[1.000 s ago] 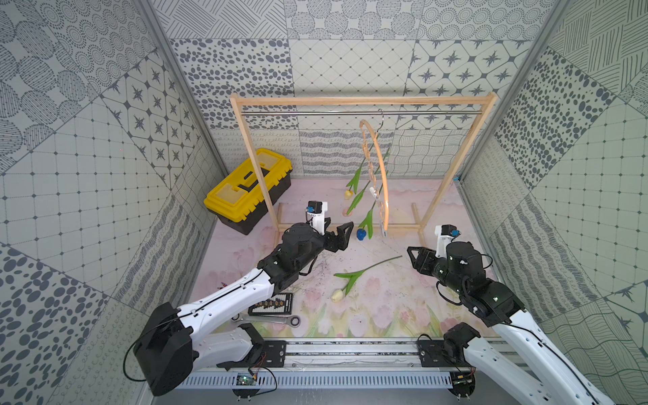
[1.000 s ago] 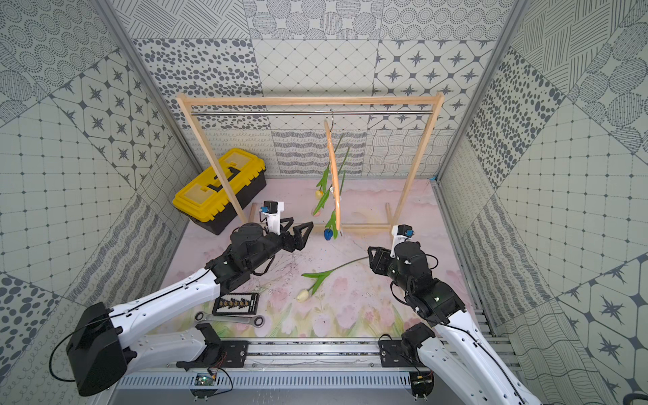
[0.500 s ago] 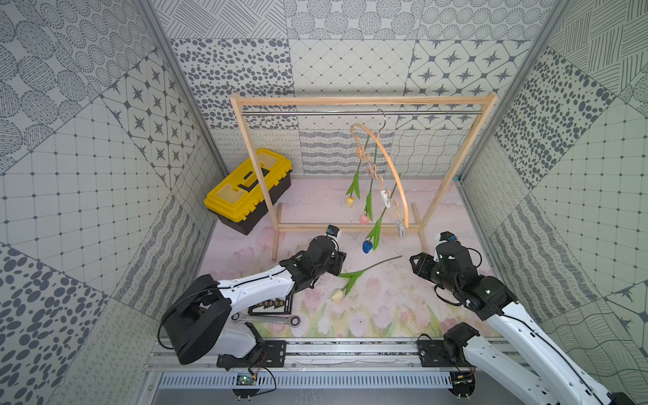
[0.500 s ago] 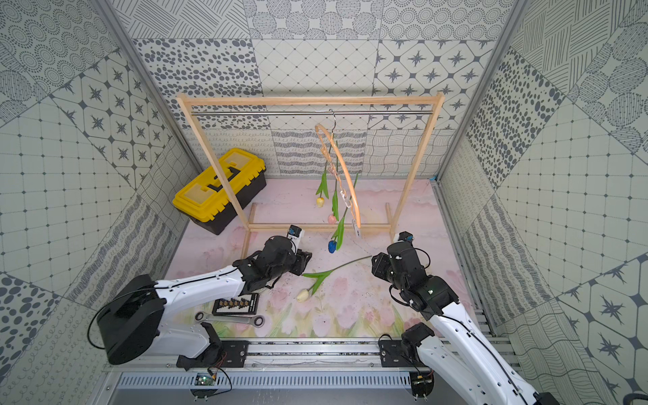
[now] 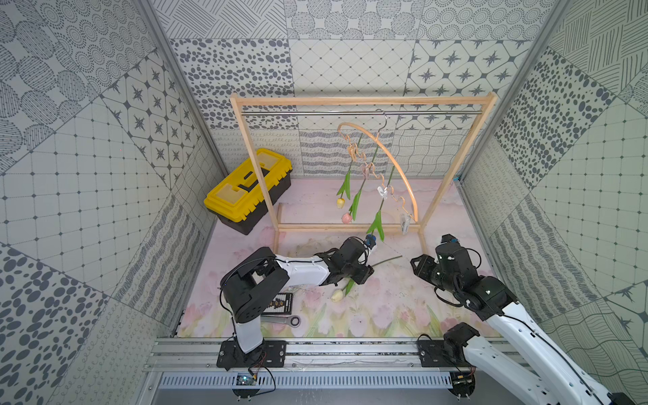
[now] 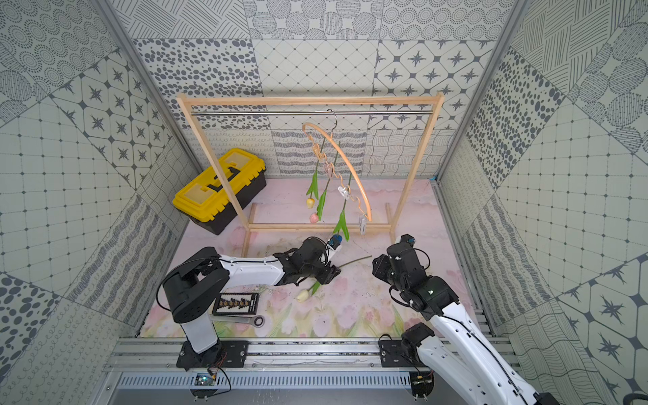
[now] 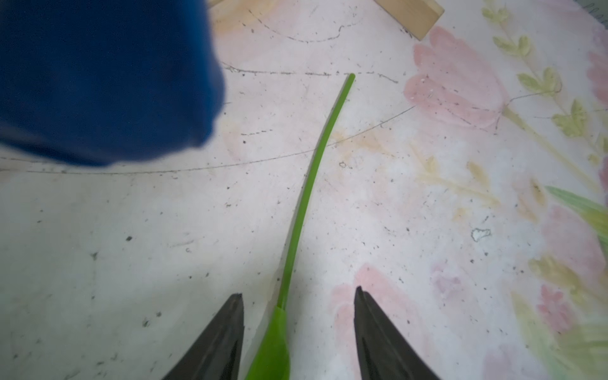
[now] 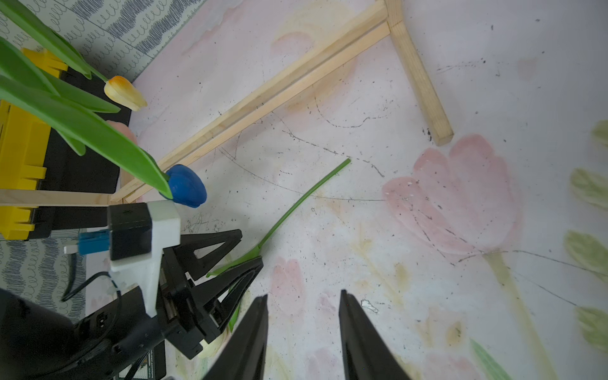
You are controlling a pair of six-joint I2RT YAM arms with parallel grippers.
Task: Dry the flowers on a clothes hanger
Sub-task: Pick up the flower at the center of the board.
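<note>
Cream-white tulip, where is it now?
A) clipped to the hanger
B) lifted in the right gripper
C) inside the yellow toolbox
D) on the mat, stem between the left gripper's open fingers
D: the cream-white tulip lies on the mat, its stem running between the spread fingers of the left gripper, not yet pinched; the right gripper is open and empty.

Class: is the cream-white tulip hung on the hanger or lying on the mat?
Lying on the mat: the cream-white tulip is flat, its stem between the parted jaws of the left gripper, not clipped to the hanger.
</note>
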